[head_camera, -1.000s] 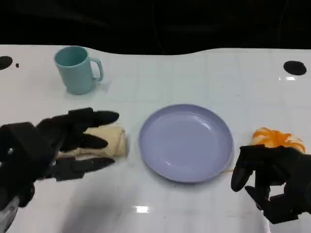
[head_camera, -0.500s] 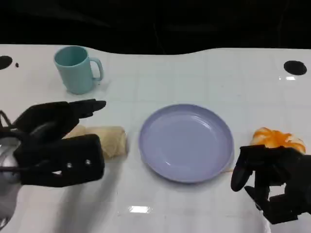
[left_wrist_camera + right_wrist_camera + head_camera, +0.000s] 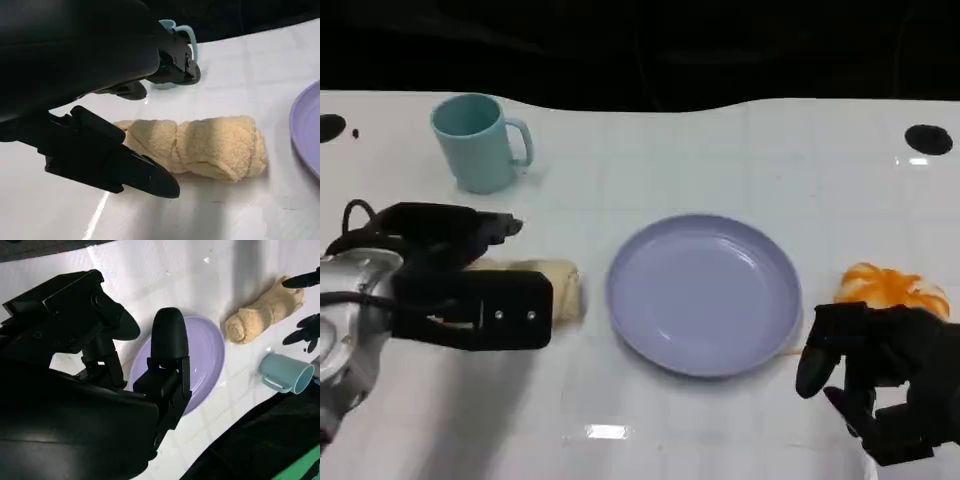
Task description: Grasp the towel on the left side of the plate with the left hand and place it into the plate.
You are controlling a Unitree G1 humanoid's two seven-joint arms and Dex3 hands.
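My left hand (image 3: 470, 290) has turned and dropped over the towel (image 3: 200, 146), fingers (image 3: 150, 177) apart either side, not yet gripping. The plate (image 3: 705, 293) lies beyond the fingertips; my right hand (image 3: 880, 380) idles, curled, holding nothing.

A glossy white table (image 3: 720, 150) with a faint grid of pale lines fills the scene. Its far edge runs in a gentle wave against a dark, almost black background. Two round black marks sit near the far corners, one at the left (image 3: 330, 127) and one at the right (image 3: 926, 139). Small bright reflections of overhead light glint on the surface (image 3: 607, 431).
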